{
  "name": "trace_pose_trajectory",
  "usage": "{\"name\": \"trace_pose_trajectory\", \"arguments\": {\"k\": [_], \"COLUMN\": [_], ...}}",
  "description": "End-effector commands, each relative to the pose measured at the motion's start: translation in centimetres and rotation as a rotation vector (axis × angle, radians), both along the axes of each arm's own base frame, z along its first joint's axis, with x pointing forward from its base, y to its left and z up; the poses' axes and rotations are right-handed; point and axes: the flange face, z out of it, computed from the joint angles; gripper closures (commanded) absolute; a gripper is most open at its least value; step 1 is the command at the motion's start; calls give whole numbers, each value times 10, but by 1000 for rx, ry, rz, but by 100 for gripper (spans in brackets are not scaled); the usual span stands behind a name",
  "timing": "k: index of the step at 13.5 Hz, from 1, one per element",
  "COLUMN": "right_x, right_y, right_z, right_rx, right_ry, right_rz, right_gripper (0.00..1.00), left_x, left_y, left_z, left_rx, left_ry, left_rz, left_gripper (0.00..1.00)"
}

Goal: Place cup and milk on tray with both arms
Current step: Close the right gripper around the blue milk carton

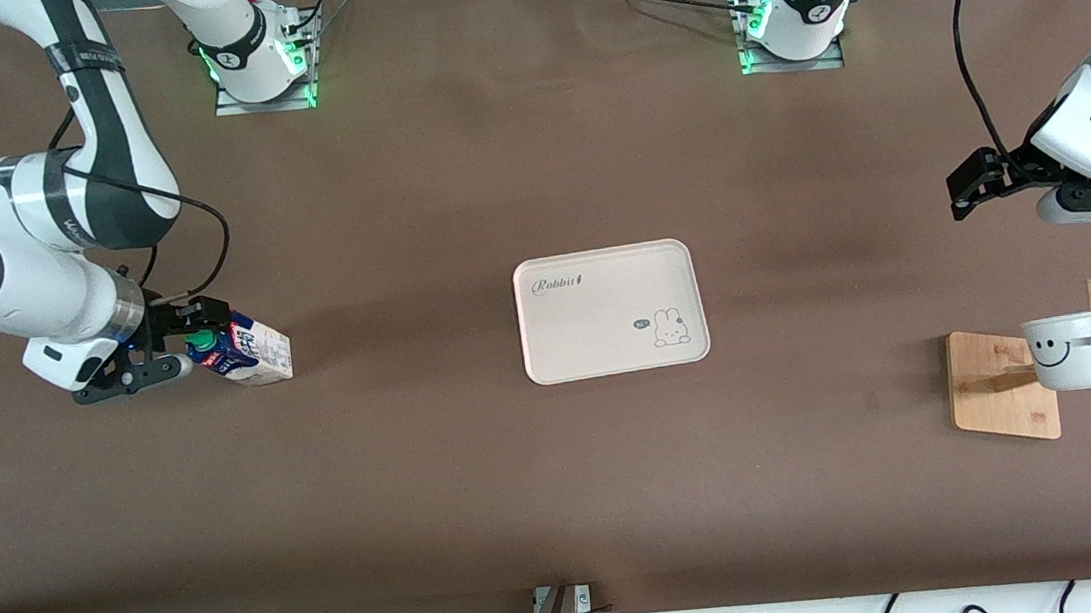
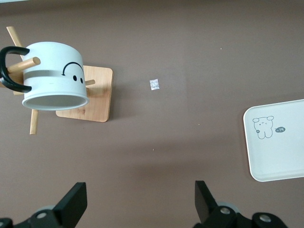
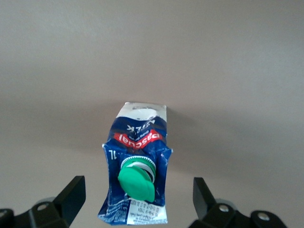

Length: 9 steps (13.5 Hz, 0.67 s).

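— Nearest the front camera, what hangs on the wooden rack (image 1: 1002, 390)?
— The cup (image 1: 1075, 350), at the left arm's end. Above it hovers the left gripper (image 1: 984, 184), spread wide, holding nothing.
— And the milk (image 1: 244, 349)?
— Standing between the right gripper's (image 1: 171, 345) wide fingers, ungripped. The tray (image 1: 606, 313) lies mid-table.

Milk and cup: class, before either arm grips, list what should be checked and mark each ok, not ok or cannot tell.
1. Right pincer open around the milk: ok.
2. Milk free, not yet gripped: ok.
3. Left pincer open: ok.
4. Left pincer lined up over the cup: not ok, it hangs off to one side.
5. Cup free to lift: not ok, it hangs on the rack.
6. Tray bare for both: ok.
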Motion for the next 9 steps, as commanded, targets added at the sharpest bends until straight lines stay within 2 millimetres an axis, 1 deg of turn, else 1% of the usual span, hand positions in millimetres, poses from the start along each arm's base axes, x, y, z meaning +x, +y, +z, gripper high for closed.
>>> {"name": "trace_pose_trajectory", "arguments": {"k": [1,3,5,9], "right_x": [-11,-15,-17,-16], "right_y": [0,0,-1,-1], "right_z": [3,-5,-8,-12], "right_rx": [24,22,23,20], "right_ry": [-5,1,7,4], "right_rz": [-11,-11,-11,-10], "right_gripper": [3,20,33,44], "left_x": [4,5,4,4], "left_y": [0,0,1,1], "left_z": [7,6,7,7], "left_rx": [-20,-20,-19,-19], "left_ry": [2,3,3,3], "left_rz": [6,6,6,6], "left_gripper": [0,0,0,0]}}
